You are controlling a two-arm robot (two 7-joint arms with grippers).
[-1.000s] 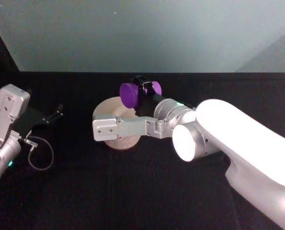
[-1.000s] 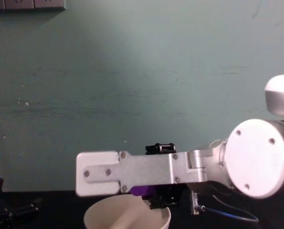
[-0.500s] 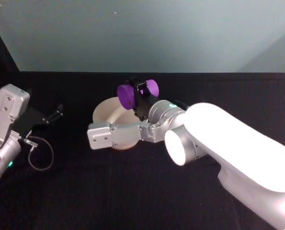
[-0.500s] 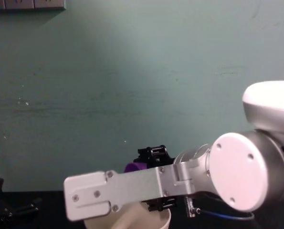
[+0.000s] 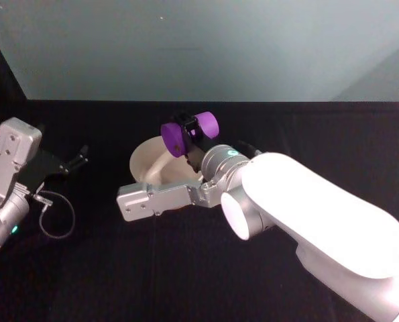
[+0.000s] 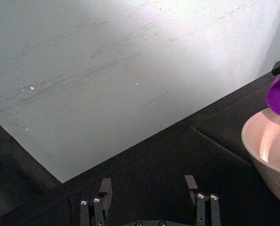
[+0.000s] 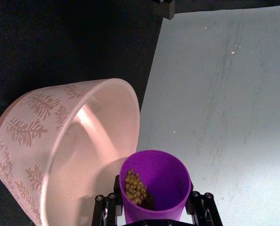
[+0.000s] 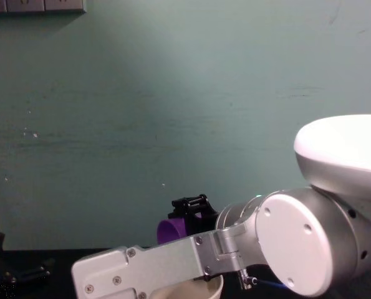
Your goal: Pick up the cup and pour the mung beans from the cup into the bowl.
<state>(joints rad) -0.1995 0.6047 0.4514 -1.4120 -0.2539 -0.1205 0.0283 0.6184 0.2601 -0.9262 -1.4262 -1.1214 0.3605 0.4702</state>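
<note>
The right arm (image 5: 306, 215) has rolled further over in the last second, its wrist link dipping lower, so the pour is properly under way now. The bowl (image 5: 144, 159), cream with a leafy pattern on its wall, sits just under the working fingers. Its rim is just below the cup's lip. The left gripper (image 6: 148, 188) is parked well off to the side, fingers spread wide with nothing between them. The right gripper (image 5: 190, 129) is clamped across the sides of the cup (image 5: 175, 139), smooth and purple, tipped well over with its mouth turned toward the bowl. The mung beans (image 7: 135, 186) have slid into a heap on the low wall by the lip. I'd say none are out yet, and a touch more tilt should spill them.
</note>
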